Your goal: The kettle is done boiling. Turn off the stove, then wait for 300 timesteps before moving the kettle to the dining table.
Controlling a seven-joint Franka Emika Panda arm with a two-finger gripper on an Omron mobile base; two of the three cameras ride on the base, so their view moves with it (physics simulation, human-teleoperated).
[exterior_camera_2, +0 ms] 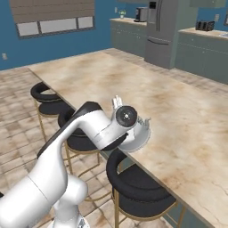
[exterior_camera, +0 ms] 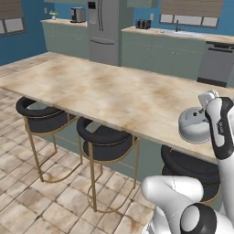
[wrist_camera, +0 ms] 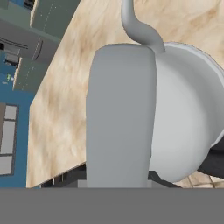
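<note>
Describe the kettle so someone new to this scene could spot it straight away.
Start at the dining table, the long beige marble slab running through the room with black-cushioned stools along its near side. The kettle sits near that near edge, above the stools, right where the white arm's hand comes down. It is a squat, rounded silver-grey pot with a flat handle arching over it, and nothing else stands near it.

One kettle (exterior_camera: 194,125) sits on the one long bench (exterior_camera: 105,91). Three stools (exterior_camera: 107,142) stand along the bench's near edge. Beyond the bench are one fridge (exterior_camera: 104,29), one toaster (exterior_camera: 143,24) and one dishwasher (exterior_camera: 215,64).
</note>
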